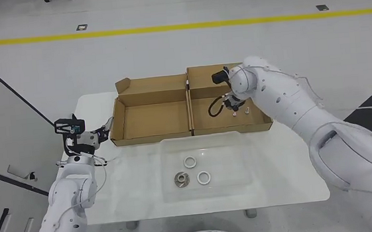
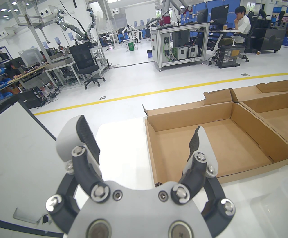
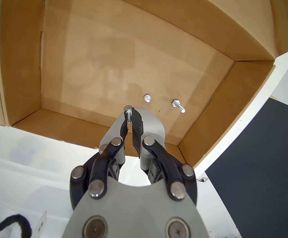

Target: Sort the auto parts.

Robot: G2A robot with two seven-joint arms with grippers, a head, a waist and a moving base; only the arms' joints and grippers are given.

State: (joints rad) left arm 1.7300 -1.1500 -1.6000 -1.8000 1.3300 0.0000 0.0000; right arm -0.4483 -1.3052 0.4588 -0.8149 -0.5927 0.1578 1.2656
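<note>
My right gripper hangs over the right cardboard box, shut on a silver bolt held by its threaded shank. Two more bolts lie on that box's floor close to the gripper. In the top view the right gripper is above the right box. My left gripper stands open and holds nothing, over the table beside the left box. From above, the left gripper sits just outside the left box.
A clear tray in front of the boxes holds two white rings and a round metal part. The white table ends near the right box's side. A slanted panel stands to the left.
</note>
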